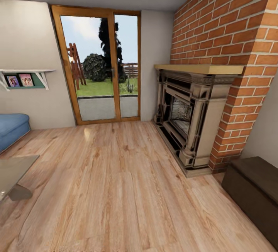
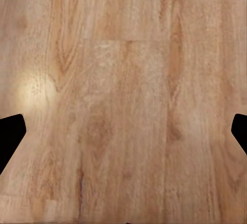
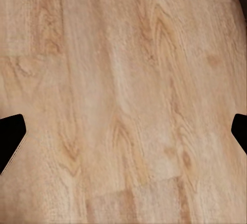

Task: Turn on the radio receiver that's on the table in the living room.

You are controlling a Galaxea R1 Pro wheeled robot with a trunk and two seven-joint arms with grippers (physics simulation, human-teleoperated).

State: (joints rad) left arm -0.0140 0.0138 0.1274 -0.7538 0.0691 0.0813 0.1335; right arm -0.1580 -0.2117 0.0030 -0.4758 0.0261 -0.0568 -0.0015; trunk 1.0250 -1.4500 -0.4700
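You are facing a corner of the living room (image 1: pixel 116 190) with its light wood plank floor (image 1: pixel 127 198). A corner of the glossy grey table (image 1: pixel 13 169) shows at your far left, next to the blue sofa (image 1: pixel 11 128); no radio receiver stands on that visible part. Ahead is a wood-framed glass door (image 1: pixel 98 66), a brick fireplace (image 1: pixel 189 124) to its right, and a dark bench (image 1: pixel 255 190) at your near right. Both wrist cameras look down on floorboards. The left gripper (image 2: pixel 123 136) and the right gripper (image 3: pixel 123 136) have their jaws spread wide, holding nothing.
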